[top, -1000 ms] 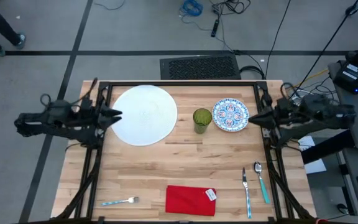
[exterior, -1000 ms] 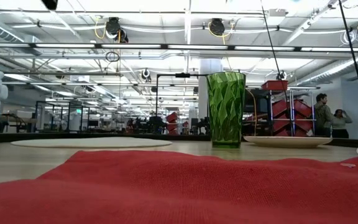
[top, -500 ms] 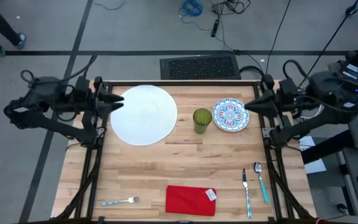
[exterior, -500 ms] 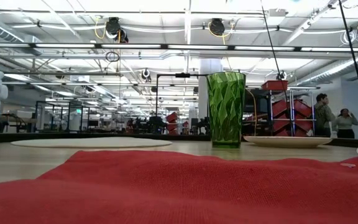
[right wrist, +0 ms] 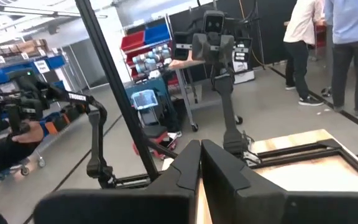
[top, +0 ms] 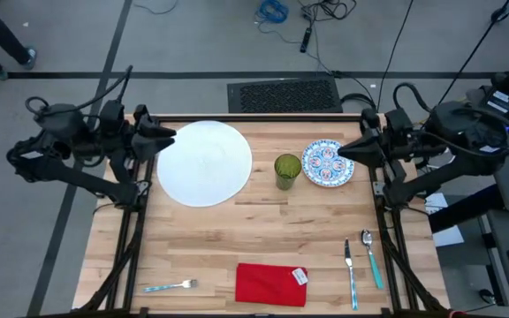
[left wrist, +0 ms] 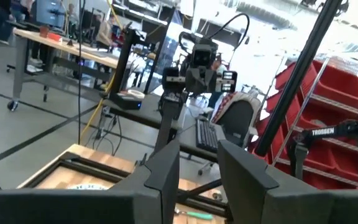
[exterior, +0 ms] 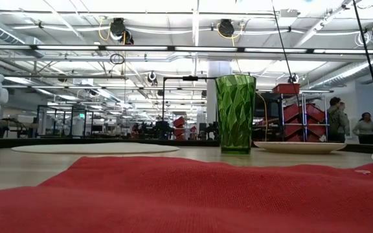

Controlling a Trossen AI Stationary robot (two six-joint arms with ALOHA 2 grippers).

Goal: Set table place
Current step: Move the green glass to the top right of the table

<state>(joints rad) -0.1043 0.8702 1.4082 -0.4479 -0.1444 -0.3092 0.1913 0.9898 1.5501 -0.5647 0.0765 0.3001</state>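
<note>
On the light-wood table (top: 237, 230), the big white plate (top: 206, 163) lies flat at the far left. The green cup (top: 287, 170) stands upright to its right, next to the small blue-patterned plate (top: 327, 163). The red napkin (top: 270, 284) lies at the near edge, with the fork (top: 170, 285) to its left and the knife (top: 349, 269) and teal-handled spoon (top: 372, 258) to its right. My left gripper (top: 168, 140) hovers by the white plate's left rim, open by a narrow gap (left wrist: 199, 149). My right gripper (top: 343, 152) hovers by the blue plate's right rim, shut (right wrist: 201, 146).
Black frame rails (top: 254, 117) run along the table's far edge and both sides. In the low view, the napkin (exterior: 173, 194) fills the foreground, with the cup (exterior: 236, 114) and both plates behind it. People stand in the room beyond the table.
Both arms have risen from their low resting pose at the table's sides. My left gripper has gone up and toward the far edge, by the white plate's rim. My right gripper has gone up and toward the blue plate. Nothing on the table has moved.
</note>
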